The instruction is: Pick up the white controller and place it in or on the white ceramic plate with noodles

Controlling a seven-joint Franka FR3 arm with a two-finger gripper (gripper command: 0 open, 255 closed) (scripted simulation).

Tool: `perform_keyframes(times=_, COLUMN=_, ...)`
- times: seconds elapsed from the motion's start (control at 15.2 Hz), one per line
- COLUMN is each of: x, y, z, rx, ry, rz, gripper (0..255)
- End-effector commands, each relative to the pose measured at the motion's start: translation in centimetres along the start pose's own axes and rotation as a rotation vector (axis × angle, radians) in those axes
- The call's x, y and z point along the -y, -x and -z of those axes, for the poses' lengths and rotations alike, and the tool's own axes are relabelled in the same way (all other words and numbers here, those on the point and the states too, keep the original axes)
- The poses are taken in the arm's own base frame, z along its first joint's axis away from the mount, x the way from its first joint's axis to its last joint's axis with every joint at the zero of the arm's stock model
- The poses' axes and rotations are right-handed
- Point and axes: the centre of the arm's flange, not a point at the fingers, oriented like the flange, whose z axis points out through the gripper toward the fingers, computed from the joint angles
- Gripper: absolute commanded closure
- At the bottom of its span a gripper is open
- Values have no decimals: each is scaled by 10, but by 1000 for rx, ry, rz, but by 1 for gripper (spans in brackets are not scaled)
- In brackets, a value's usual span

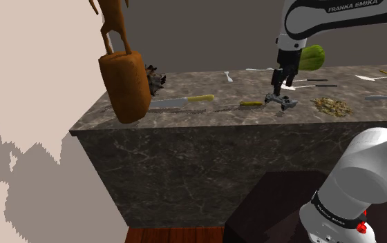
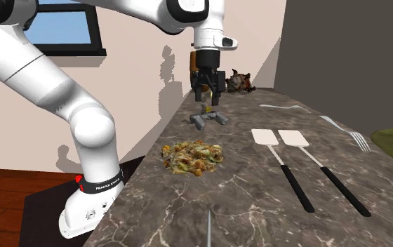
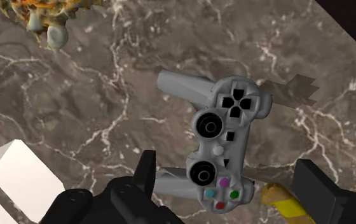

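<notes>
On the marbled counter (image 3: pixel 88 108), grey controller (image 3: pixel 229 121) lying flat, just beneath the end effector (image 2: pixel 209 97), fingers (image 3: pixel 146 170) spread apart.

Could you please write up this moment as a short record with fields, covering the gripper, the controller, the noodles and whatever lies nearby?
gripper: open, hanging just over the controller, not clasping it
controller: light grey, flat on the marble counter, buttons up
noodles: a heap on the counter, apart from the controller
nearby: two white spatulas with black handles, side by side, on the second exterior view's right of the noodles
task state: controller not yet picked up
</notes>
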Motion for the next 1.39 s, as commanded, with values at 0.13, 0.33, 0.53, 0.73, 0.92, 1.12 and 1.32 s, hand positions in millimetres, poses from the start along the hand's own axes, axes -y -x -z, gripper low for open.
perform_keyframes(times=0.13, x=3, y=-4, z=-20, rx=4, ry=5, rz=3, gripper=0)
perform_keyframes(times=0.33, x=3, y=-4, z=-39, rx=4, ry=5, rz=3, gripper=0)
perform_keyframes(times=0.53, x=3, y=-4, z=-39, rx=4, ry=5, rz=3, gripper=0)
perform_keyframes(times=0.73, x=3, y=-4, z=-39, rx=4, ry=5, rz=3, gripper=0)
perform_keyframes(times=0.92, x=3, y=-4, z=-39, rx=4, ry=5, rz=3, gripper=255)
perform_keyframes(times=1.12, x=3, y=-4, z=-39, rx=4, ry=5, rz=3, gripper=255)
perform_keyframes(times=1.32, x=3, y=-4, z=-39, rx=4, ry=5, rz=3, gripper=255)
